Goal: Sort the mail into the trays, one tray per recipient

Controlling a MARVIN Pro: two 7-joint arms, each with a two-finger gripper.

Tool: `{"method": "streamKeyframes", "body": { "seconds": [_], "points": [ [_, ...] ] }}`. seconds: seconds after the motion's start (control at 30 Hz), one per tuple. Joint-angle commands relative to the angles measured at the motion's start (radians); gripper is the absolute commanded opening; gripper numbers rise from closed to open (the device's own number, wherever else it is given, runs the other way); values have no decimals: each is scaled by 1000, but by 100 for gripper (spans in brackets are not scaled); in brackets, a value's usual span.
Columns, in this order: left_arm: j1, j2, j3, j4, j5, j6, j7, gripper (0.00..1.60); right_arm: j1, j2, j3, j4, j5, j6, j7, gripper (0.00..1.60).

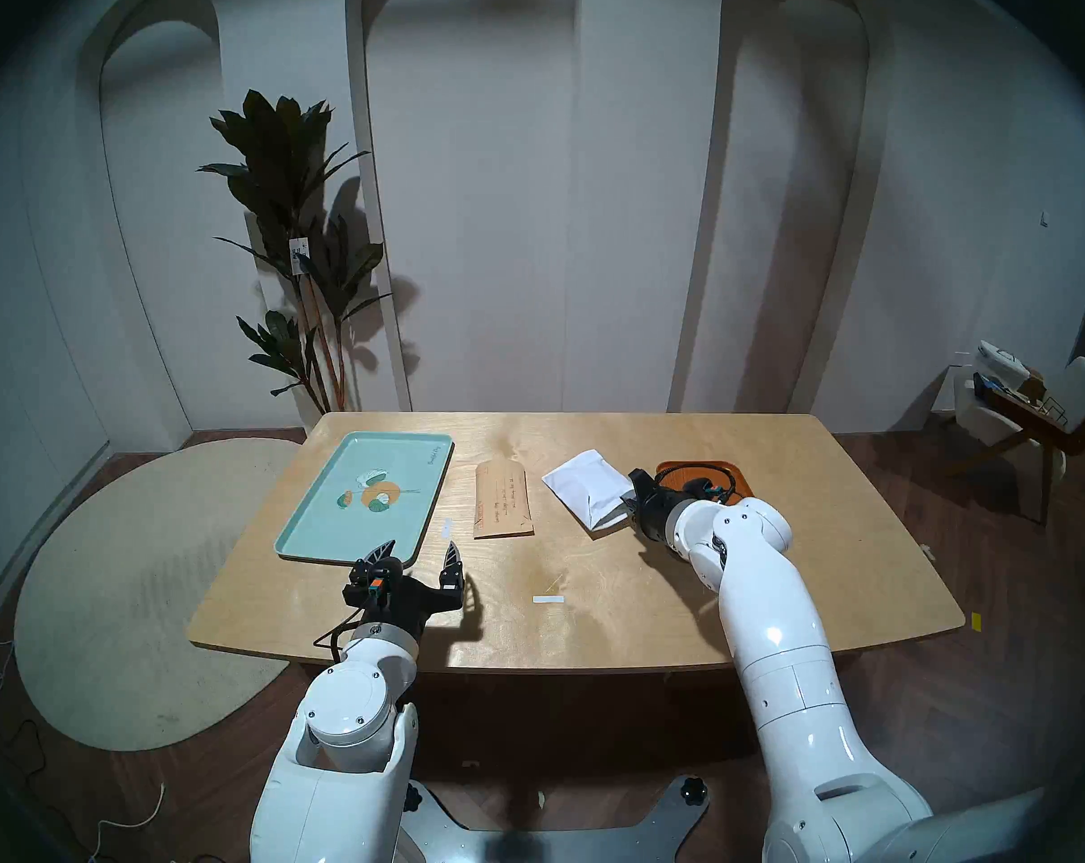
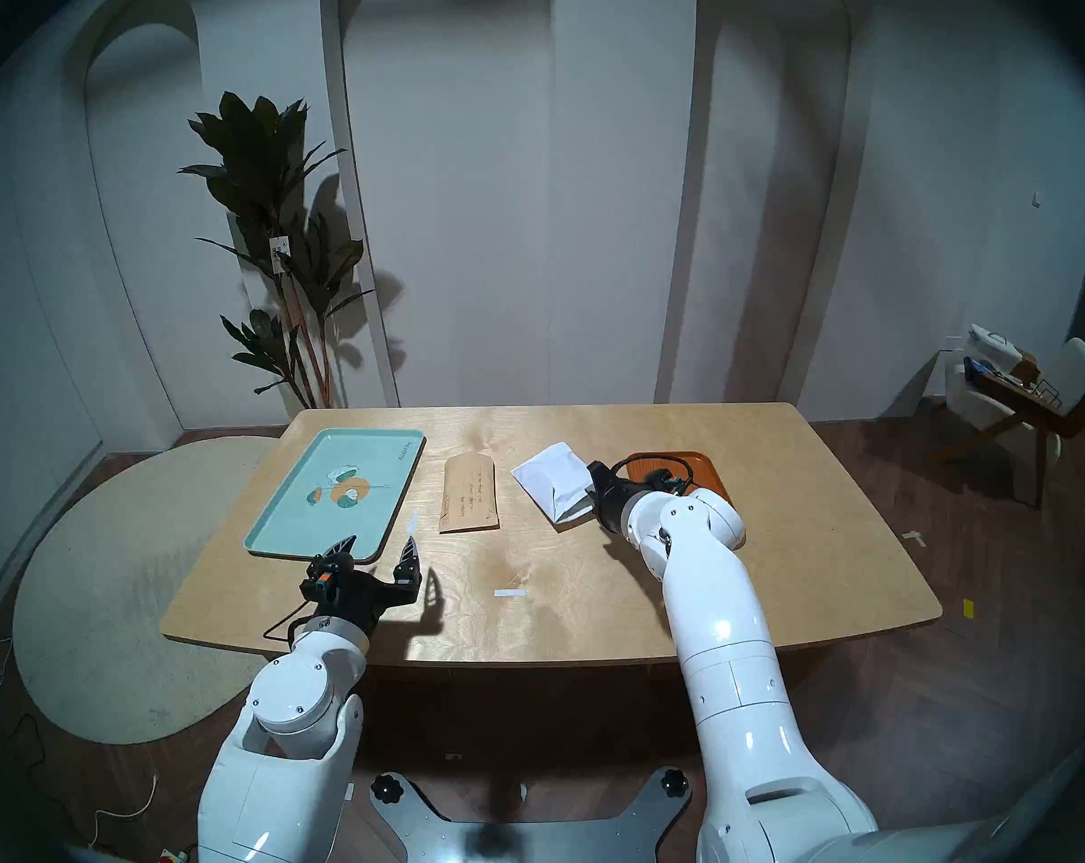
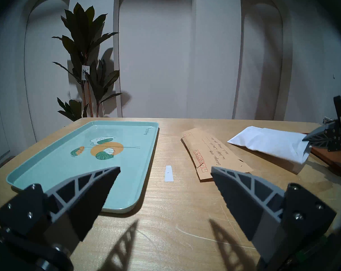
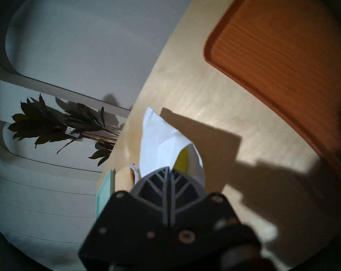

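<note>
The white creased envelope [image 1: 586, 485] is pinched at its near right end by my right gripper [image 1: 630, 500], which is shut on it and holds that end just above the table; the right wrist view shows the gripper [image 4: 167, 168] closed on the envelope [image 4: 159, 139]. The orange-brown wood-grain tray [image 1: 701, 466] lies right behind that wrist, partly hidden, and empty where it shows in the right wrist view [image 4: 283, 59]. The brown kraft envelope [image 1: 503, 500] lies flat at mid-table. The mint-teal tray [image 1: 403, 469] lies at the left, empty. My left gripper [image 1: 421, 547] is open and empty near the tray's front right corner.
Two small white tape strips lie on the table, one [image 1: 447, 527] between the mint tray and the brown envelope, one [image 1: 548, 599] nearer the front edge. A potted plant [image 1: 297, 239] stands behind the table's left corner. A chair [image 1: 1025, 419] stands at the far right.
</note>
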State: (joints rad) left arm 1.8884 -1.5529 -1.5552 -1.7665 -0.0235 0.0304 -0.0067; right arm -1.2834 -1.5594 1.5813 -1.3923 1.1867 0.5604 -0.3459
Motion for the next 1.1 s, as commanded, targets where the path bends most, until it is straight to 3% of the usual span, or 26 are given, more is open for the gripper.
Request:
{"method": "streamKeyframes", "body": {
  "seconds": [0.0,0.03,0.3,0.73,1.07],
  "points": [
    [-9,0,0,-17,0,-5,0,160,93,25,20,-93,-7,-26,27,0],
    [-10,0,0,-17,0,-5,0,160,131,32,27,-108,-9,-16,5,0],
    [-8,0,-1,-20,0,-6,0,160,187,76,85,-124,-13,1,-30,0],
    [-6,0,-1,-25,0,-4,1,160,106,67,160,-261,53,99,-169,0],
    [-6,0,-1,-26,0,-4,1,160,26,45,195,-347,91,125,-230,0]
  ]
}}
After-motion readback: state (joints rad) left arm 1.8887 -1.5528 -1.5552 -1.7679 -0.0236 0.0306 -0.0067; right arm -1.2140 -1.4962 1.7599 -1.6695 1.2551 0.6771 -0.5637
